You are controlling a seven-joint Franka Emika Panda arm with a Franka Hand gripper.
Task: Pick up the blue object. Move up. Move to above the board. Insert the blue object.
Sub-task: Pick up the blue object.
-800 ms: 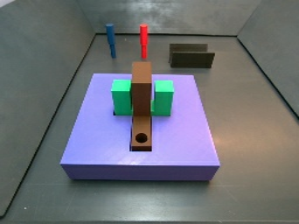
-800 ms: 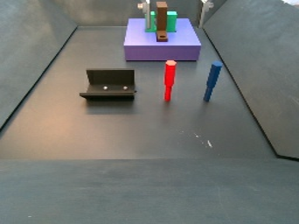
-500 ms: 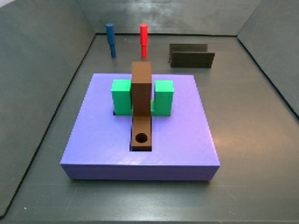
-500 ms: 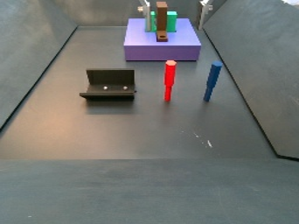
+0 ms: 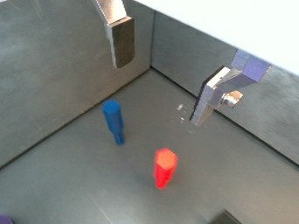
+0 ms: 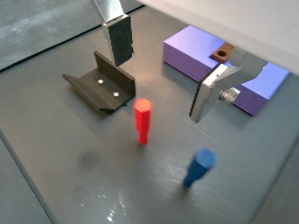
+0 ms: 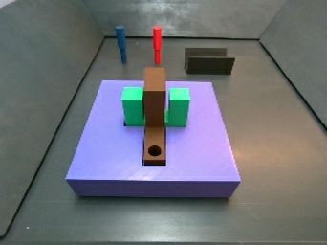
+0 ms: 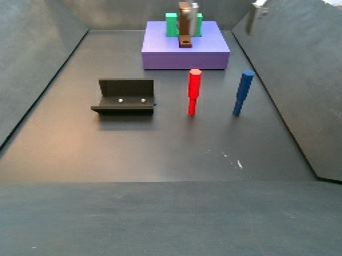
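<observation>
Wrist view, gripper: the gripper (image 5: 163, 76) hangs high above the dark floor (image 5: 70, 79), its two silver fingers (image 5: 121, 39) spread wide, nothing between them.
Wrist view, pegs: the red peg stands upright on the floor below the gap between the fingers; the blue object stands near it, apart.
Wrist view, gripper again: the gripper (image 6: 163, 72) with both fingers (image 6: 119, 42) apart, no piece held.
Wrist view, floor items: the red peg (image 6: 142, 120) and the blue object (image 6: 198, 166) both upright and untouched; the fixture (image 6: 101, 83) stands beside the red peg; the lavender slab (image 6: 202, 54) lies farther off, a bit of the board (image 6: 221, 55) showing on top.
Side view, slab: the board (image 7: 155, 113) lies lengthwise on the lavender slab (image 7: 155, 144), clasped by the green block (image 7: 156, 106), its round hole (image 7: 156, 151) at the near end.
Side view, far end: the blue object (image 7: 120, 43) stands beside the red peg (image 7: 157, 43), not touching; the fixture (image 7: 209, 62) off to the side. Gripper not in view here.
Side view, near floor: the blue object (image 8: 243, 93) just beside the red peg (image 8: 194, 92), the fixture (image 8: 126, 97) on the red peg's other side.
Side view, back: the lavender slab (image 8: 186, 47) with the board (image 8: 185, 32) and green block (image 8: 175, 23). Gripper fingers show at the top edge here.
</observation>
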